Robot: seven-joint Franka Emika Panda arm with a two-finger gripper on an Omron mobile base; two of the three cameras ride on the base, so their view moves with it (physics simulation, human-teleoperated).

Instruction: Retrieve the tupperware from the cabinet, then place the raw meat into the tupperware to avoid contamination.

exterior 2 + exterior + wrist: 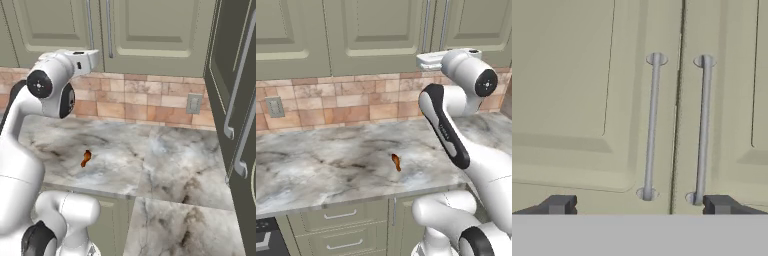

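Seemingly lengthwise toward the wall, raw meat on counter, jaws spread wide, facing cabinet handles.

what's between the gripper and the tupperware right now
The closed cabinet doors. The open gripper faces their two bar handles, and no tupperware is visible. The raw meat lies on the counter.

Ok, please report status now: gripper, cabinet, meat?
Gripper open, facing closed cabinet doors, level with handles. Raw meat lying on counter. Nothing in the way.
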